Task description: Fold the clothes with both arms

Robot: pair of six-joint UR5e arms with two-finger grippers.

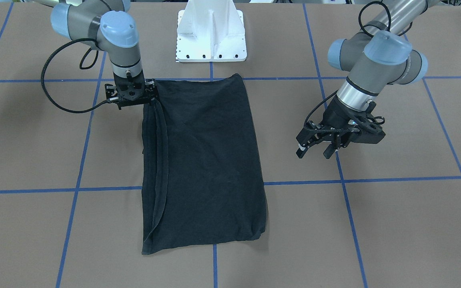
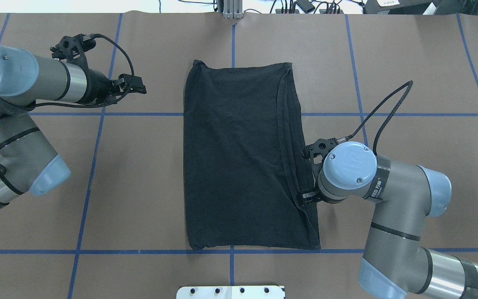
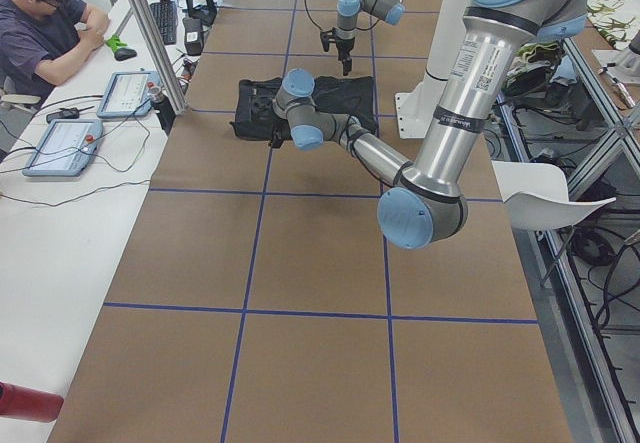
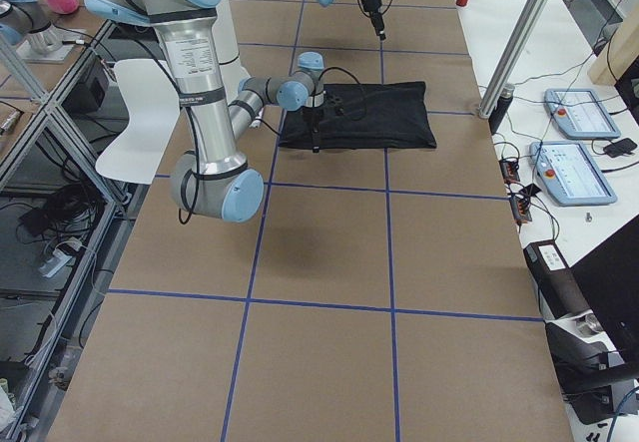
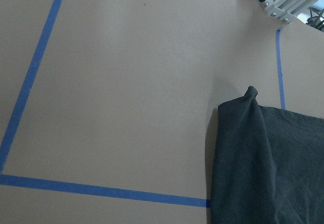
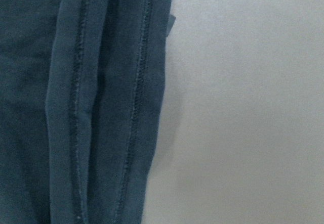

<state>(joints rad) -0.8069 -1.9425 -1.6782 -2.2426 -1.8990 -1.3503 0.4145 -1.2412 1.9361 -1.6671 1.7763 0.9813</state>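
The black T-shirt lies flat on the brown table, folded into a long rectangle with its plain side up and the graphic hidden. Its stacked hems run along the robot's right edge and fill the left half of the right wrist view. My right gripper points straight down at that edge's near corner, low over the cloth. Its fingers are hidden by the wrist, so I cannot tell their state. My left gripper is open and empty, hovering over bare table well clear of the shirt's other edge.
The white pedestal mount stands just behind the shirt on the robot's side. Blue tape lines grid the table. An operator sits at a side desk with tablets beyond the table's far edge.
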